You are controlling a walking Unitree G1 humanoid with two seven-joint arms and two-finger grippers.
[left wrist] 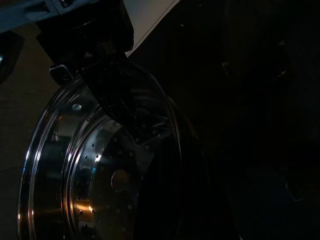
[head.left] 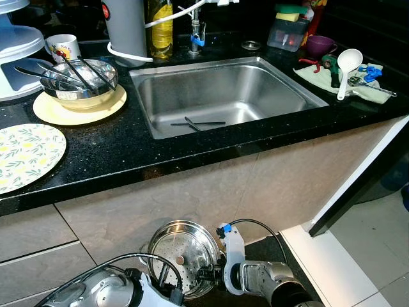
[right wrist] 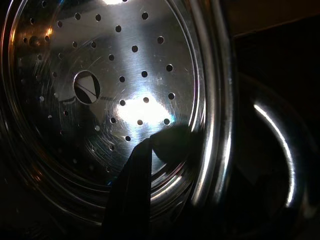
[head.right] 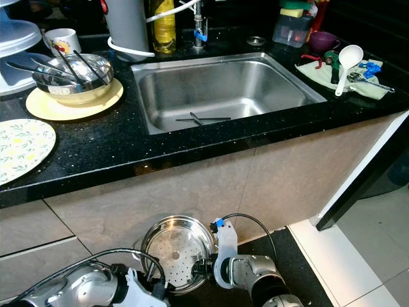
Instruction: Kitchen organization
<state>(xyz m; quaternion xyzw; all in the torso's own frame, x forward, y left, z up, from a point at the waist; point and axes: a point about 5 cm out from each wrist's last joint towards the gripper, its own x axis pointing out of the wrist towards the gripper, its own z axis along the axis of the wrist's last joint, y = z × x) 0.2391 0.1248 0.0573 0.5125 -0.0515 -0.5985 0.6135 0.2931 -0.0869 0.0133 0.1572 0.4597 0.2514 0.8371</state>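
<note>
Steamer insert (head.left: 182,256) held low before cabinet, right end effector (head.left: 206,275) pinching its rim, left end effector (head.left: 171,295) alongside, grip unclear

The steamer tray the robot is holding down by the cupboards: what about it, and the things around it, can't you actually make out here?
- Steamer tray: its lower rim is covered by the arms in the eye views.
- Left end effector: a dark shape against the tray in the left wrist view; its grip is lost in shadow.
- Right end effector: one black finger crosses the rim; the other is unseen.
- Sink: thin dark sticks lie inside, too small to identify.
</note>
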